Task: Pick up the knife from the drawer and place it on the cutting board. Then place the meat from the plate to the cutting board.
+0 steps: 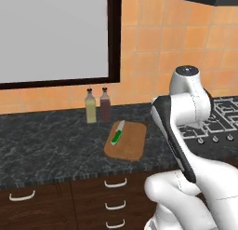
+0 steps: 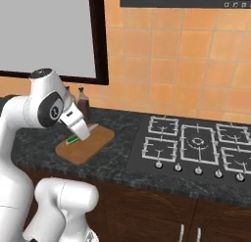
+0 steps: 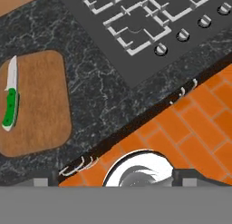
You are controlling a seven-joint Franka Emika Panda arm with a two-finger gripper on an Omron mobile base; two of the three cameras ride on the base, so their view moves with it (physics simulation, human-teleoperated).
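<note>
The gripper (image 3: 111, 181) stands wide and holds nothing, its dark tips low at the bottom of the hand view, well apart from the board. At left in that view the knife (image 3: 10, 102) lies flat on the cutting board (image 3: 43, 109), along its edge. The hob (image 3: 145, 28) sits upper right. Two bottles (image 1: 97, 106) stand just behind the board, seemingly apart from it.
</note>
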